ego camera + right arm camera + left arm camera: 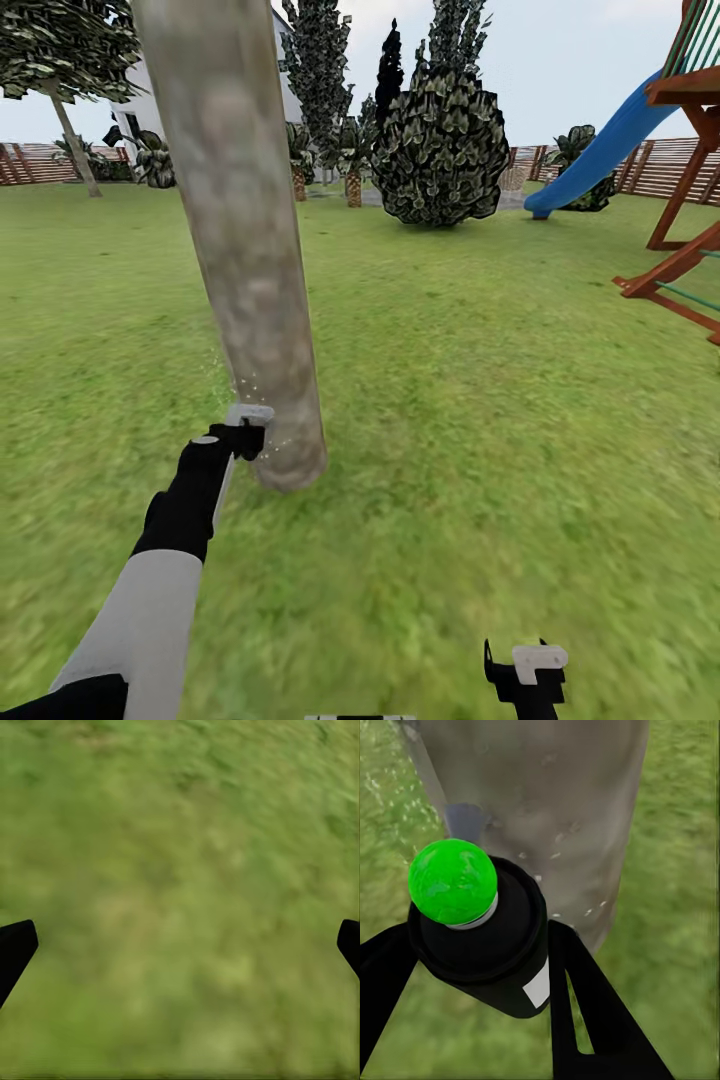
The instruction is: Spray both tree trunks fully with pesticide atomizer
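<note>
Tree trunk (250, 260): cut off by the head view's top edge; foliage out of frame.
Pesticide atomizer (480, 937): its lower body is hidden between the left gripper (480, 1020) fingers.
Right gripper (180, 945): only two dark fingertips at the edges.
Grass (180, 870): blurred.
Playset (690, 150): cut off at the right edge.

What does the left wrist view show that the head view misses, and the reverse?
Left wrist alone: the black atomizer bottle with its round green cap, held between the left gripper's dark fingers.

Head alone: the blue slide, the round dark bush, and the right gripper low over the lawn.

Both: the mottled grey-brown tree trunk flecked with white spray specks, and green grass.
</note>
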